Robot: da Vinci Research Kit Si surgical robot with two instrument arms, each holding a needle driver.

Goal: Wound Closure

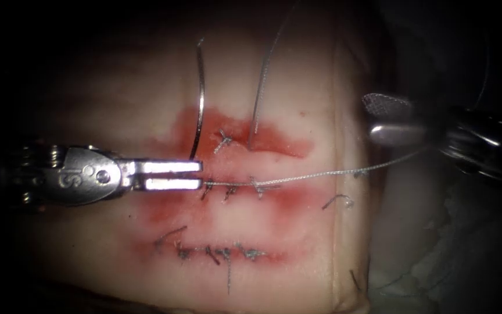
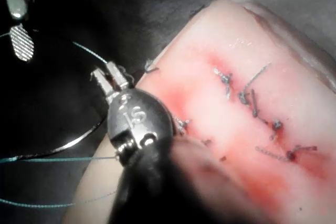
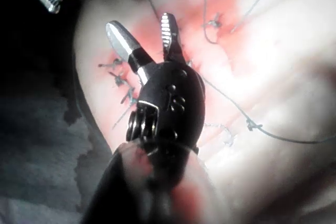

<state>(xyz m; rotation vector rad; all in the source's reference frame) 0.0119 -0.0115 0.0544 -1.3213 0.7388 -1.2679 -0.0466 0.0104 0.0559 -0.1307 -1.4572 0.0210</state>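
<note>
Endoscope view: left claw [image 1: 200, 175] pinches needle [image 1: 200, 99] end; right claw [image 1: 387, 119] spread, empty

A practice bench for surgical stitching, in a lab rather than an operating room; a pale slab of tissue [image 1: 297, 232] with square-cut edges lies on dark crumpled cloth [image 3: 47, 145]; several short stitched cuts [image 1: 216, 253] run side by side in rows, as drill work does; the surroundings are dark.
</note>
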